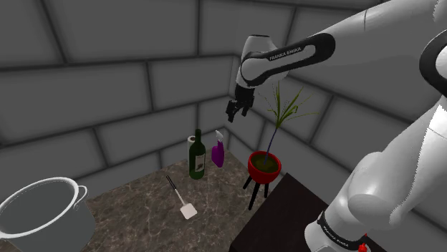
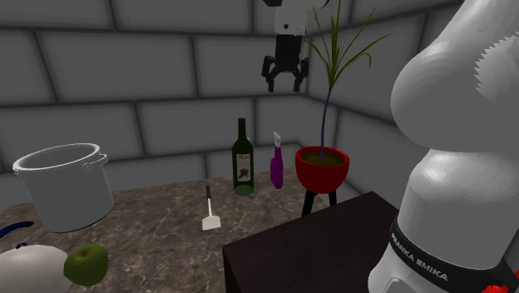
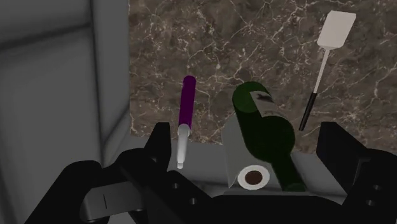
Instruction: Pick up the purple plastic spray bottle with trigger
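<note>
Shoulder view: the black gripper [image 1: 238, 111] hangs with fingers spread and empty, well above the purple spray bottle [image 1: 218, 150], which stands upright on the marbled counter [image 1: 136, 207] just beside a green wine bottle [image 1: 197, 156]. Second exterior view: the gripper [image 2: 283, 79] hovers high over the spray bottle [image 2: 276, 164], with a potted plant [image 2: 323, 166] rising close alongside. Wrist view: the parted gripper [image 3: 247, 137] looks down on the spray bottle [image 3: 187, 105], which lies near one finger, untouched.

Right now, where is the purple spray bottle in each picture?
Shoulder view: spray bottle mid-picture, right of the green bottle.
Second exterior view: spray bottle between the green bottle and the red pot.
Wrist view: spray bottle beside the green bottle, opposite the spatula.
Shared landmark: the green bottle.
</note>
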{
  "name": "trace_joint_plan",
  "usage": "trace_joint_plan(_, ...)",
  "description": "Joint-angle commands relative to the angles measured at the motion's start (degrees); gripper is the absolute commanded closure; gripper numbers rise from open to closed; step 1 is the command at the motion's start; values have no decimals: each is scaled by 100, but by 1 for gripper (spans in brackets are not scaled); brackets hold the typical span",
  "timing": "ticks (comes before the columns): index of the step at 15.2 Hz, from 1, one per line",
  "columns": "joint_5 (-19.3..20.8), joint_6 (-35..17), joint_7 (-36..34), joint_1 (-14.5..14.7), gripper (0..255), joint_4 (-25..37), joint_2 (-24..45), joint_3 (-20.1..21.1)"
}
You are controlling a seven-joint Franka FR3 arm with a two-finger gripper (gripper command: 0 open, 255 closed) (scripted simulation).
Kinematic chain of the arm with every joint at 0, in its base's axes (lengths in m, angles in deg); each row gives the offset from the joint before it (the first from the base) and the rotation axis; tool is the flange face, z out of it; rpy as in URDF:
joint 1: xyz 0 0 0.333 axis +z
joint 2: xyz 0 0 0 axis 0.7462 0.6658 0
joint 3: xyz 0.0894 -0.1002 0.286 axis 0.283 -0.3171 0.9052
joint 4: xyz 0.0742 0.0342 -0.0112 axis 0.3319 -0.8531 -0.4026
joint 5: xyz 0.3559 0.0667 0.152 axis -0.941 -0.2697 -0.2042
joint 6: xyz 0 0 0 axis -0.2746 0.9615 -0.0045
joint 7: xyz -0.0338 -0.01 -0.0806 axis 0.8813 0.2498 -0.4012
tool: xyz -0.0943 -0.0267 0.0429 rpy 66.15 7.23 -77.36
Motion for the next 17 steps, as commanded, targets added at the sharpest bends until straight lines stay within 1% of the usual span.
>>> trace_joint_plan(1, -37, -204, -7, -10, 0, 181, 418, -22)
trace_joint_plan(9, -272, -804, 117, -141, 0, 1158, 2152, -122)
trace_joint_plan(16, -481, -997, 185, -335, 0, 2376, 3701, -127)
trace_joint_plan(17, -491, -999, 186, -348, 0, 2459, 3794, -125)
